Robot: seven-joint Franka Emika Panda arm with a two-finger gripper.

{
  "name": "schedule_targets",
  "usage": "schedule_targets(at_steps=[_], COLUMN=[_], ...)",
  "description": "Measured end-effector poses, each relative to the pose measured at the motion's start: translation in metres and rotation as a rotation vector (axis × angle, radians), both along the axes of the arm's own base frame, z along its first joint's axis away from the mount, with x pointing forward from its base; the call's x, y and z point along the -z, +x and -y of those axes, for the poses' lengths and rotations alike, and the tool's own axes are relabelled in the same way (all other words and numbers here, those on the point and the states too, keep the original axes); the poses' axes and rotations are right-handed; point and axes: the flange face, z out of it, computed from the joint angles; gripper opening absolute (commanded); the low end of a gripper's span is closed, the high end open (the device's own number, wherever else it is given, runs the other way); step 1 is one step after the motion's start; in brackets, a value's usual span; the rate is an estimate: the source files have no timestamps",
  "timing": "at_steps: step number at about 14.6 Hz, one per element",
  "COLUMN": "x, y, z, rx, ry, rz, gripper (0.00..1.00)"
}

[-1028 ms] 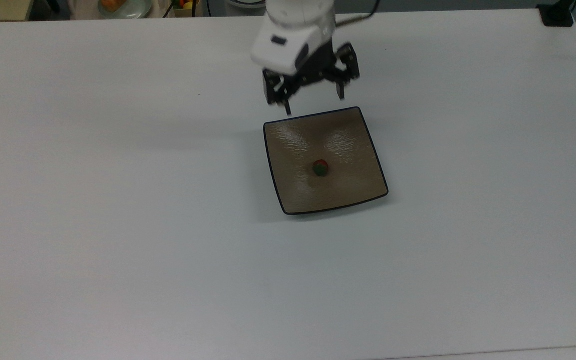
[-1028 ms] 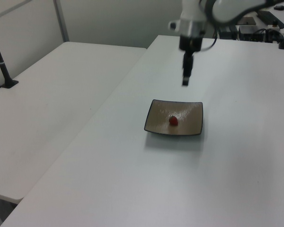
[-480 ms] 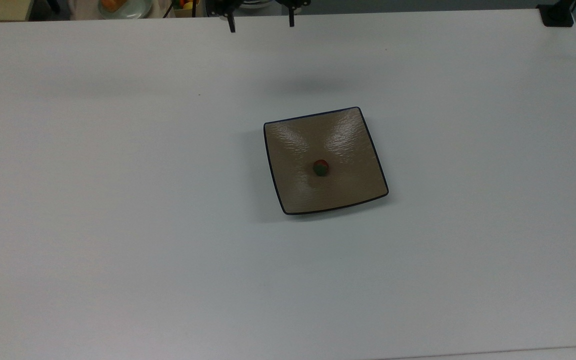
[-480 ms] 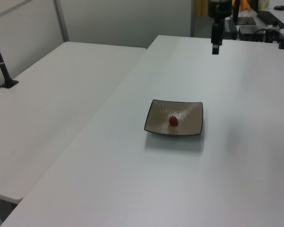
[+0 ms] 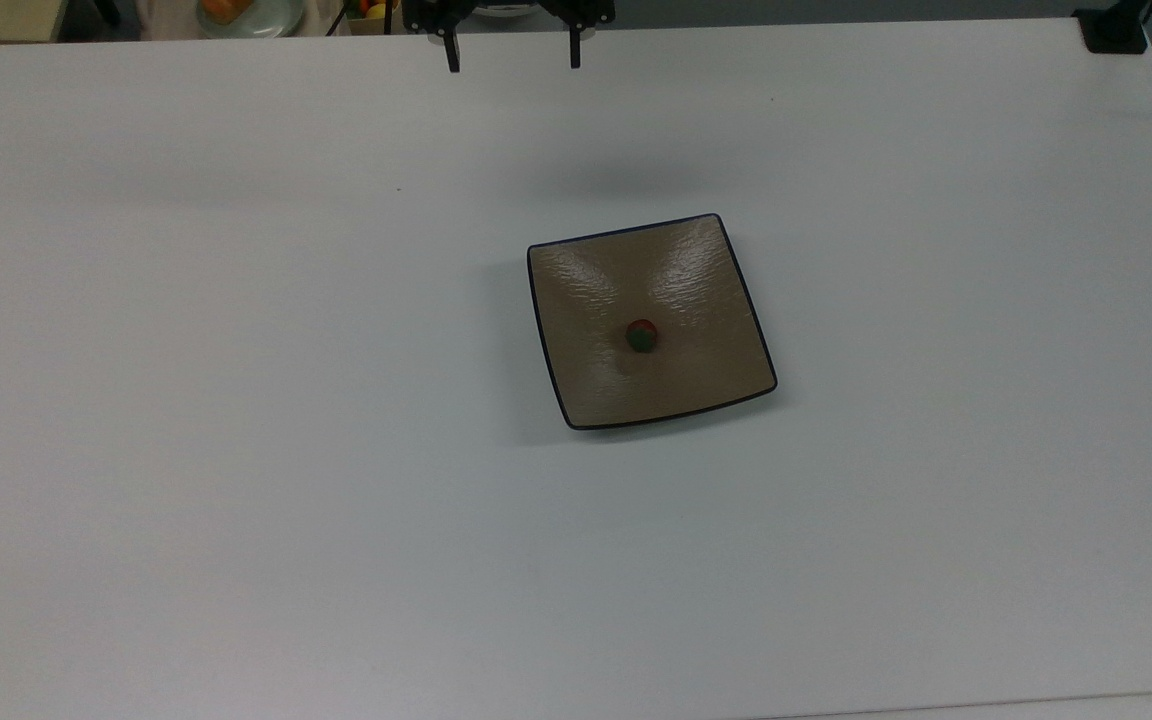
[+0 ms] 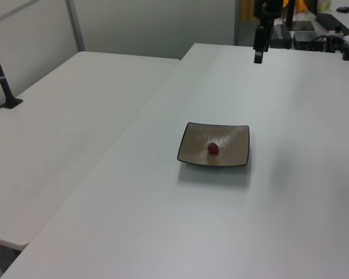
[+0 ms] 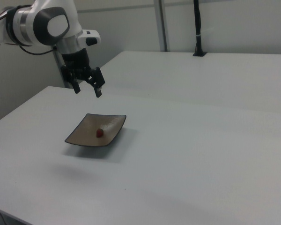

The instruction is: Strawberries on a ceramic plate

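1. Looking at the white table [image 5: 236, 400], we see the ceramic plate [image 5: 696, 385] lying flat a little to the right of centre in the top view, one corner turned slightly toward the far edge.
2. We find the strawberry [image 5: 642, 336] resting on the plate close to its middle, red on top with its green cap toward the near side in the top view; in the left view the strawberry [image 6: 213, 149] and in the right view the berry [image 7: 99, 133] sit just as centrally on the tan surface.
3. We see the gripper [image 5: 513, 48] at the far edge of the table in the top view, raised in the air and well apart from the plate.
4. We note its two dark fingers [image 7: 98, 90] spread wide with nothing between them; the gripper [image 7: 87, 86] carries no object.
5. We see the white arm [image 7: 42, 21] reaching in from the right view's left, above and beyond the plate [image 7: 82, 138].
6. We see a second white table [image 6: 64, 116] standing to the left view's left.
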Motion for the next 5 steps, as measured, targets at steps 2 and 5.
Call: schedule_targets(at_steps=[2,5], x=[0.0002,0.0012], y=[0.0017,0.0021], z=[-0.0007,-0.0007], rx=[0.0,0.001], ry=[0.003,0.003], rz=[0.016,0.016], gripper=[1.0,1.0])
